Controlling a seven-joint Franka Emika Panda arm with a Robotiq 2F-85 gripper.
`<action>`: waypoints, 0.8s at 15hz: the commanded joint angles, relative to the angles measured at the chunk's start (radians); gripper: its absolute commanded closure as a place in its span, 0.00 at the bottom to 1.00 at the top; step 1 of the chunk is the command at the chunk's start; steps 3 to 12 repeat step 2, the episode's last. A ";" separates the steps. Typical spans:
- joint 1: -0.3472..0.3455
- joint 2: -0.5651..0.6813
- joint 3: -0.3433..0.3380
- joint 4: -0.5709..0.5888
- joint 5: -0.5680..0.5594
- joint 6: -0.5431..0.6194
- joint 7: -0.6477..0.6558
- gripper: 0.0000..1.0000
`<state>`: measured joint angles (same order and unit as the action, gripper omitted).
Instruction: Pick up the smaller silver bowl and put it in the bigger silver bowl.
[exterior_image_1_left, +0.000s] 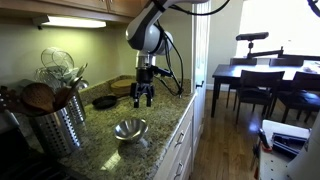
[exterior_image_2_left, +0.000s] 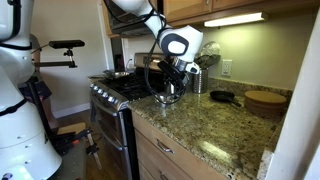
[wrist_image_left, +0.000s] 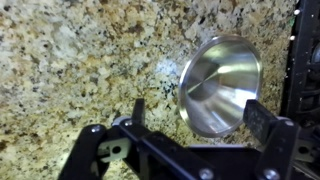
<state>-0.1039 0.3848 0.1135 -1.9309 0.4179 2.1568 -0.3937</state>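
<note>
One shiny steel bowl with a flared rim, seemingly the smaller silver bowl (exterior_image_1_left: 130, 129), stands upright on the granite counter. In the wrist view it (wrist_image_left: 222, 80) lies just ahead of and between my fingers. My gripper (wrist_image_left: 197, 112) is open and empty, hanging above the counter just behind the bowl in both exterior views (exterior_image_1_left: 145, 94) (exterior_image_2_left: 170, 90). A shiny wide vessel on the stove (exterior_image_2_left: 118, 74) may be the bigger silver bowl; I cannot tell for sure.
A tall perforated steel utensil holder (exterior_image_1_left: 55, 122) stands close to the bowl. A small black pan (exterior_image_1_left: 104, 101) and a wooden board (exterior_image_2_left: 265, 100) lie further along the counter. The stove (exterior_image_2_left: 110, 95) borders the counter beside the bowl; its dark edge (wrist_image_left: 305, 90) shows in the wrist view.
</note>
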 joint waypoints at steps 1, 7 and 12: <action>0.004 0.000 -0.004 0.002 0.001 -0.002 0.000 0.00; 0.004 0.000 -0.004 0.002 0.001 -0.002 0.000 0.00; 0.004 0.000 -0.004 0.002 0.001 -0.002 0.000 0.00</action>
